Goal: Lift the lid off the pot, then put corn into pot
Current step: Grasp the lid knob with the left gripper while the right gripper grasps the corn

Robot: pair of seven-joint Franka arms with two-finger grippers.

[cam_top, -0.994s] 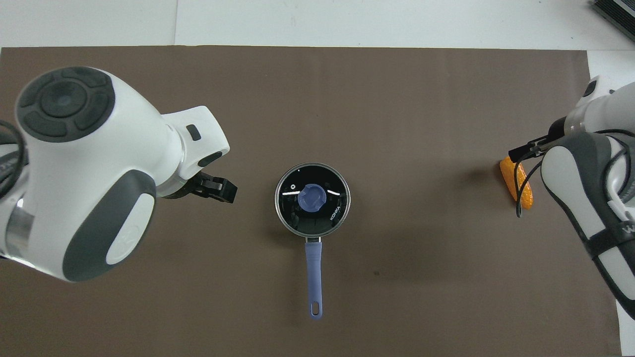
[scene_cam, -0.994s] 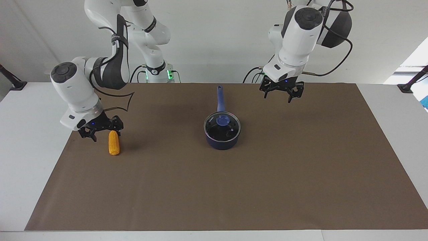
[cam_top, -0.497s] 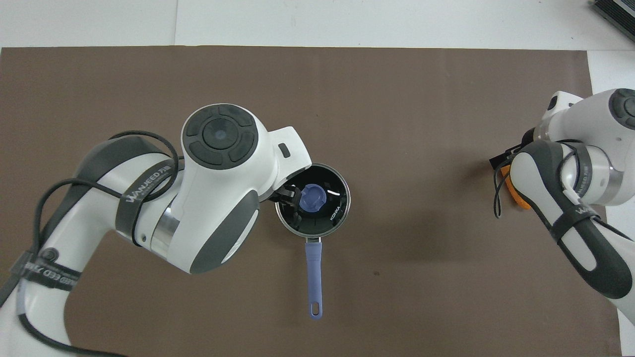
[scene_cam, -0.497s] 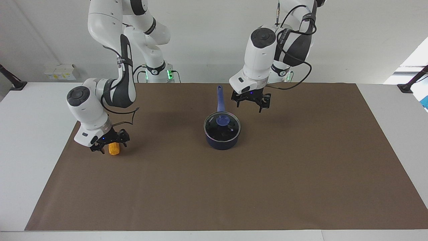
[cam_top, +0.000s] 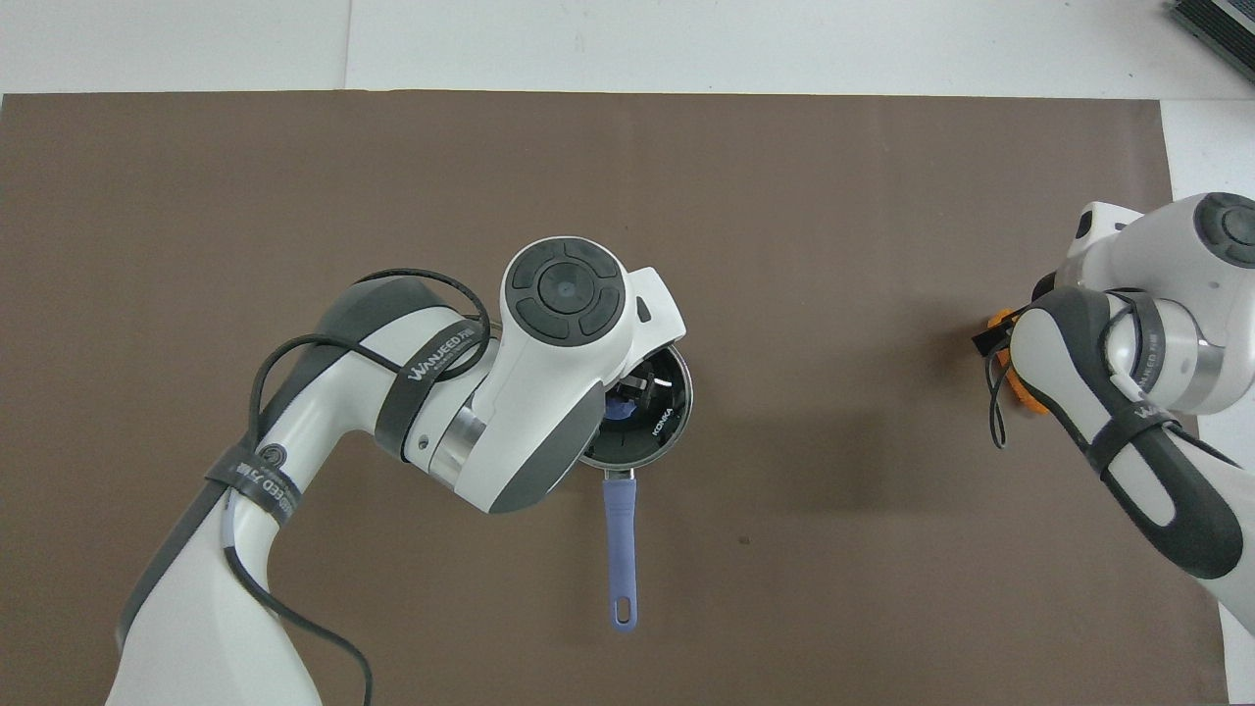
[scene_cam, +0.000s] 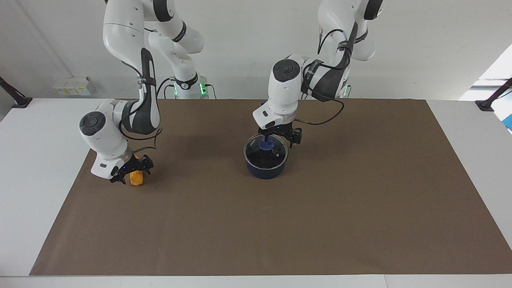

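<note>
The left hand (scene_cam: 277,138) has swung in from the bench's edge and come down over the lid (scene_cam: 266,150), its open fingers still above the blue knob (scene_cam: 264,144), gripping nothing. The lid sits on the pot (scene_cam: 265,168), mid-bench; "KONKA" is printed on the glass. The right hand (scene_cam: 132,171) has dropped, spread wide astride the corn (scene_cam: 137,179). The arm strap reads "WANJEED".

Bare mat (scene_cam: 360,192) around pot (scene_cam: 265,168)
</note>
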